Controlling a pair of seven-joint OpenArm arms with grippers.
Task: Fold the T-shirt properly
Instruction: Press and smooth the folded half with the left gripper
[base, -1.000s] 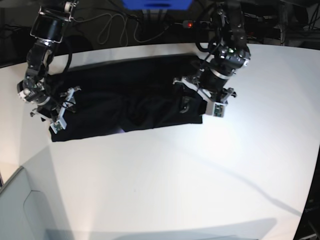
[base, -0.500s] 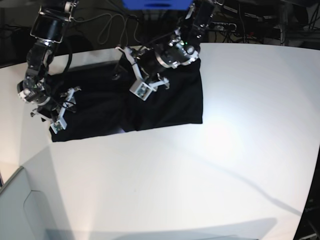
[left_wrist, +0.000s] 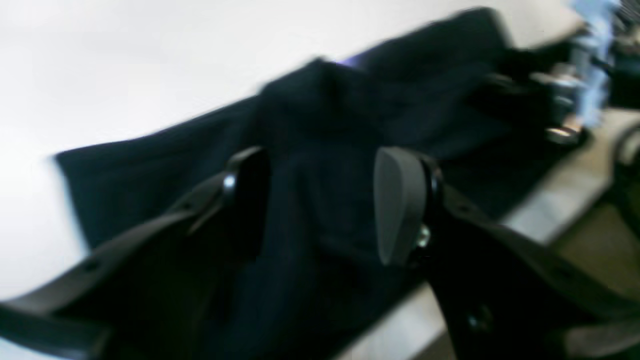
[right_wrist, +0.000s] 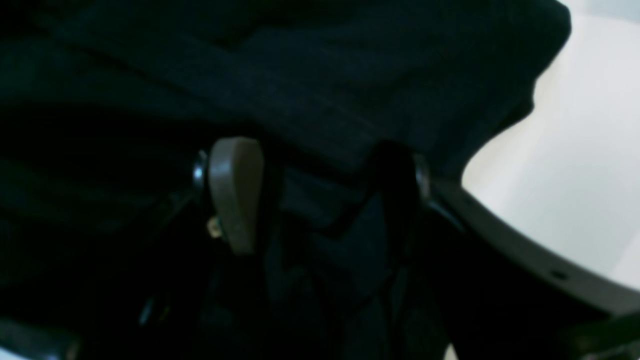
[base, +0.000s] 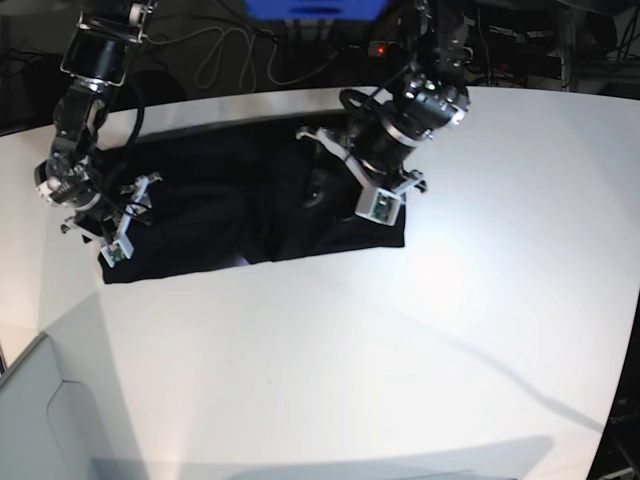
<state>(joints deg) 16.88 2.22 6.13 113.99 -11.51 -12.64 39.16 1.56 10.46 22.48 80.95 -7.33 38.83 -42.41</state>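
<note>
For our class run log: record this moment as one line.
task: fold T-shirt | left gripper: open above shirt | right gripper: open at shirt edge | fold: unfinished

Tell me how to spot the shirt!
Find the big white table. Along its far edge lies a flat, dark, wrinkly black cloth T-shirt stretched between two robot arms. It is the only soft, dark thing lying on the white top.

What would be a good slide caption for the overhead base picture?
Two robot arms work a black T-shirt on a white table, left tool over its middle, right tool at one end.
</note>
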